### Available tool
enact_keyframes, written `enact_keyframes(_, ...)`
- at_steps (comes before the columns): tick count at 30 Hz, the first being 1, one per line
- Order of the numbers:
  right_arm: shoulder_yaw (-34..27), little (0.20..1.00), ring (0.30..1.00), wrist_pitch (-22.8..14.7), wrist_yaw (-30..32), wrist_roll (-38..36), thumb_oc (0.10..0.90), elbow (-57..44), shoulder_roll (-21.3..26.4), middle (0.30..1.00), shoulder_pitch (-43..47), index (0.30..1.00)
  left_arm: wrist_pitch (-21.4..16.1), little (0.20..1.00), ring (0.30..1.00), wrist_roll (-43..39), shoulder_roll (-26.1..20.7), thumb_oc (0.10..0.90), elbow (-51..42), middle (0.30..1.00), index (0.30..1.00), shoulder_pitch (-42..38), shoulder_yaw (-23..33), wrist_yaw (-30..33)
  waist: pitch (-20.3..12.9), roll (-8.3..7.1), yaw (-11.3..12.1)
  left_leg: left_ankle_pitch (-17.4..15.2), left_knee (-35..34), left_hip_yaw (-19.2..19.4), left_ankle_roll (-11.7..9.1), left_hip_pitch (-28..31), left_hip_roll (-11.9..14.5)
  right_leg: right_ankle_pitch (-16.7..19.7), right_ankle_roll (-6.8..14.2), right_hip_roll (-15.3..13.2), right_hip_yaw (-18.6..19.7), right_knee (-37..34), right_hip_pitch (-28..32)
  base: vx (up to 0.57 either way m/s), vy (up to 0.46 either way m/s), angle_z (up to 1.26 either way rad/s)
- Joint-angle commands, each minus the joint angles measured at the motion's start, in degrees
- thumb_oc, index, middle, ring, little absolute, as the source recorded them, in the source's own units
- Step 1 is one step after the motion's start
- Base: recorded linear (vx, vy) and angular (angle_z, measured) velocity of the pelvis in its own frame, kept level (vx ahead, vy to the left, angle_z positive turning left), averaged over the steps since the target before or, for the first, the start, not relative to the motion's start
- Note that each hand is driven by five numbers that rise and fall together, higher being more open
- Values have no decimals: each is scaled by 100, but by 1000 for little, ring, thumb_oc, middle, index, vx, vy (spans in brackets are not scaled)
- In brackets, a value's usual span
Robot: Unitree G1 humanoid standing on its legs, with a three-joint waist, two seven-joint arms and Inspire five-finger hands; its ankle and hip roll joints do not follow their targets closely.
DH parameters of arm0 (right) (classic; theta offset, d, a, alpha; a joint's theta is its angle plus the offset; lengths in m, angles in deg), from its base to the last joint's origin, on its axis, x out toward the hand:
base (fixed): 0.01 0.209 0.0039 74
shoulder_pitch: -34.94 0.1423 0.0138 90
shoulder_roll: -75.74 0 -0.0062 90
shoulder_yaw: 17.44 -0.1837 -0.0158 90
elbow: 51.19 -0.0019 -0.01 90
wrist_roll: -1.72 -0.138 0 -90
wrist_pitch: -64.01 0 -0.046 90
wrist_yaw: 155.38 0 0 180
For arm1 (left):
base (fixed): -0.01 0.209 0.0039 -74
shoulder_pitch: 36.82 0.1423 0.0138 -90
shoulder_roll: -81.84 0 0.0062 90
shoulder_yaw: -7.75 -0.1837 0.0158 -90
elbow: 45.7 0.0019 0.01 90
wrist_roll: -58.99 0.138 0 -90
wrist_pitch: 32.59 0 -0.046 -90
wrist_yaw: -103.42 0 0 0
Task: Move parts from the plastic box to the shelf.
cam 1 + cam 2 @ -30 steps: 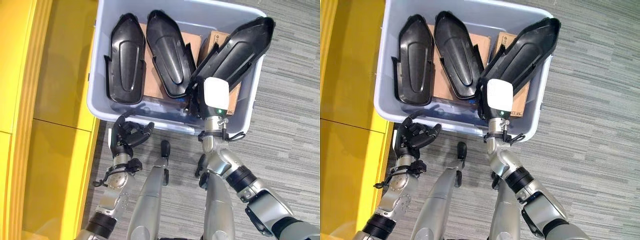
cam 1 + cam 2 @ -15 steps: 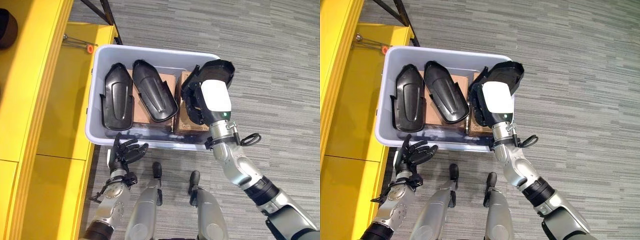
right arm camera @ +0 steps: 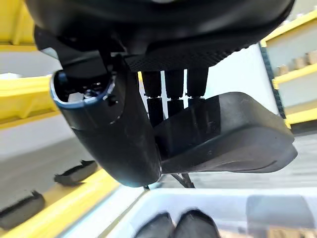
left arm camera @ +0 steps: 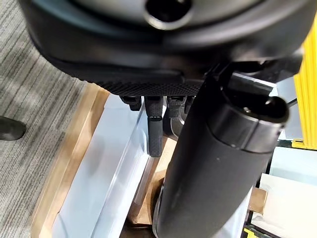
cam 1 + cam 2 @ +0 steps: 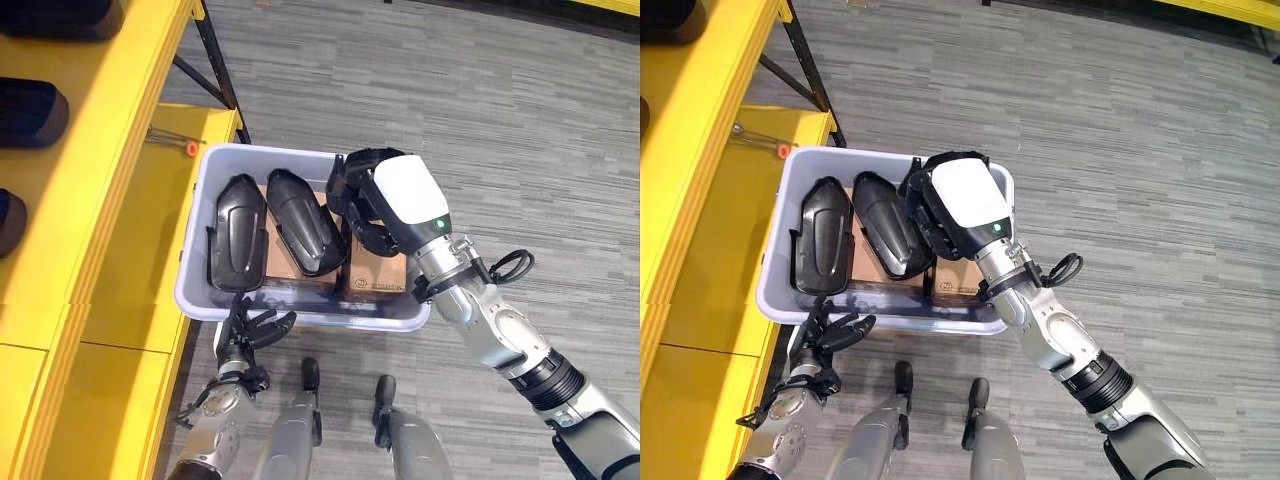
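Box point(image 5: 192, 290): translucent grey-white plastic, smooth, slightly glossy. Parts point(image 5: 236, 232): black moulded plastic, smooth with a soft sheen. Cartons point(image 5: 378, 272) inside: brown matt cardboard. Shelf point(image 5: 110, 160): yellow-painted, smooth, satin finish, with black metal braces point(image 5: 215, 62). Floor point(image 5: 520, 120): grey striped carpet, matt, textured.
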Motion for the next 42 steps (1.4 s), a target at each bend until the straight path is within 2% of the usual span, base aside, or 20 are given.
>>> enact_keyframes(1, -141, 300, 300, -496, 306, -39, 400, -593, -205, 300, 824, 300, -321, 1000, 1000, -43, -168, 900, -248, 1000, 1000, 46, -43, -206, -961, -203, 125, -1019, 338, -175, -126, 263, 229, -317, 173, -131, 28, -28, -43, 79, -80, -2)
enact_keyframes(3, -124, 300, 300, -523, 256, -120, 400, -603, -221, 300, 900, 300, -298, 1000, 1000, -76, -135, 900, -220, 1000, 1000, 151, -27, -215, -1121, -173, 152, -1005, 262, -190, -144, 392, 265, -350, 159, -97, 20, -84, 78, 87, -67, -1)
enact_keyframes(16, 86, 300, 300, -463, 204, -240, 400, -111, -422, 300, 1448, 300, -248, 1000, 1000, -228, -65, 900, -182, 1000, 1000, 515, 150, -201, -1494, 20, 413, -919, 210, -411, -306, 691, 418, -712, -21, 77, -181, -22, 511, 28, -81, 6)
enact_keyframes(18, 184, 300, 300, -420, 307, -253, 400, 91, -457, 300, 1730, 300, -300, 1000, 1000, -377, -21, 900, -194, 1000, 1000, 641, 206, -163, -1460, 98, 606, -696, 236, -616, -426, 578, 512, -822, -168, 192, -339, -93, 607, -86, -250, 25)
enact_keyframes(20, 180, 300, 300, -412, 350, -286, 400, 130, -467, 300, 1830, 300, -322, 1000, 1000, -417, -9, 900, -243, 1000, 1000, 681, 214, -160, -1433, 124, 639, -595, 216, -707, -474, 507, 531, -828, -213, 239, -422, -159, 628, -67, -142, 33)
enact_keyframes(24, 221, 300, 300, -364, 529, -260, 400, 287, -331, 300, 2119, 300, -422, 1000, 1000, -589, 8, 900, -364, 1000, 1000, 738, 225, -143, -1301, 277, 871, 19, -85, -1179, -722, 196, 543, -894, -328, 284, -845, -241, 579, -124, -110, 49)
enact_keyframes(25, 148, 300, 300, -308, 631, -196, 400, 278, -184, 300, 2182, 300, -462, 1000, 1000, -617, -6, 900, -385, 1000, 1000, 636, 172, -97, -1168, 275, 847, 113, 131, -986, -701, 17, 541, -883, -370, 144, -1045, -178, 468, -187, -46, 101)
enact_keyframes(26, 145, 300, 300, -308, 631, -197, 400, 278, -182, 300, 2186, 300, -462, 1000, 1000, -618, -7, 900, -383, 1000, 1000, 629, 172, -96, -1163, 271, 844, 101, 155, -990, -699, 5, 533, -895, -368, 135, -1048, -160, 461, -227, -122, 122)
enact_keyframes(27, 65, 300, 300, -205, 790, -62, 400, 330, -52, 300, 2149, 300, -451, 1000, 1000, -616, -19, 900, -402, 1000, 1000, 503, 114, -141, -1211, 189, 618, -138, 617, -73, -632, 137, 1006, -972, -410, -16, -1323, -139, 359, -88, -95, 156)
enact_keyframes(29, 68, 300, 300, -207, 796, -60, 400, 335, -57, 300, 2148, 300, -452, 1000, 1000, -616, -19, 900, -399, 1000, 1000, 505, 115, -143, -1202, 196, 621, -169, 647, -74, -644, 142, 1021, -999, -417, -6, -1320, -123, 369, -74, -22, 155)
enact_keyframes(30, -28, 300, 300, -137, 892, 41, 400, 312, 55, 300, 2100, 300, -399, 1000, 1000, -603, 24, 900, -342, 1000, 1000, 425, 22, -184, -1287, 251, 343, -48, 570, 815, -803, 484, 1657, -1018, -430, -157, -1735, 26, 367, -63, 53, 133)
enact_keyframes(31, -28, 300, 300, -136, 891, 43, 400, 307, 59, 300, 2094, 300, -398, 1000, 1000, -602, 28, 900, -340, 1000, 1000, 426, 19, -184, -1280, 258, 340, -30, 538, 814, -812, 509, 1661, -1031, -430, -155, -1740, 42, 375, -82, 119, 148)
enact_keyframes(32, -87, 300, 300, -124, 903, 32, 400, 265, 92, 300, 2048, 300, -372, 1000, 1000, -588, 38, 900, -322, 1000, 1000, 403, 3, -200, -1308, 307, 244, 94, 433, 1108, -890, 612, 1897, -1036, -400, -251, -1901, 154, 360, 6, 110, 130)
enact_keyframes(33, -152, 300, 300, -111, 879, 13, 400, 198, 134, 300, 1958, 300, -363, 1000, 1000, -576, 63, 900, -326, 1000, 1000, 437, 4, -213, -1334, 372, 205, 208, 258, 1167, -959, 698, 2004, -1069, -365, -322, -1978, 315, 351, 25, 231, 181)
enact_keyframes(34, -285, 300, 300, -97, 852, 22, 400, 118, 150, 300, 1843, 300, -307, 1000, 1000, -579, 75, 900, -366, 1000, 1000, 466, -58, -258, -1388, 478, 159, 195, -83, 1371, -928, 785, 2019, -1082, -305, -533, -2150, 654, 328, 80, 375, 168)
enact_keyframes(35, -423, 300, 300, -101, 875, 92, 400, 72, 148, 300, 1616, 300, -238, 1000, 1000, -477, 75, 900, -343, 1000, 1000, 448, -161, -303, -1395, 574, 177, 93, -203, 1412, -880, 769, 1880, -1023, -221, -843, -2333, 957, 374, 80, 383, 130)
enact_keyframes(38, -600, 300, 300, -100, 838, 96, 400, 17, 118, 300, 1390, 300, -228, 1000, 1000, -337, 5, 900, -433, 1000, 1000, 501, -162, -367, -1395, 561, 207, -170, -144, 1184, -726, 755, 1547, -859, -76, -1197, -2452, 1021, 535, 47, 262, 85)
enact_keyframes(39, -604, 300, 300, -100, 836, 96, 400, 14, 117, 300, 1385, 300, -227, 1000, 1000, -337, 1, 900, -435, 1000, 1000, 504, -163, -367, -1395, 556, 201, -175, -138, 1177, -721, 751, 1540, -856, -71, -1204, -2459, 1020, 541, 23, 211, 60)
enact_keyframes(41, -679, 300, 300, -54, 803, 252, 400, 73, 85, 300, 1283, 300, -221, 1000, 1000, -186, -35, 900, -484, 1000, 1000, 552, -145, -425, -1458, 482, 337, -500, -32, 1030, -558, 663, 1137, -511, 173, -1580, -2751, 843, 786, 40, 317, 65)
enact_keyframes(42, -681, 300, 300, -53, 805, 255, 400, 78, 80, 300, 1282, 300, -220, 1000, 1000, -184, -41, 900, -488, 1000, 1000, 558, -147, -422, -1459, 472, 325, -512, -22, 1018, -547, 659, 1120, -494, 189, -1594, -2766, 830, 803, 28, 250, 55)
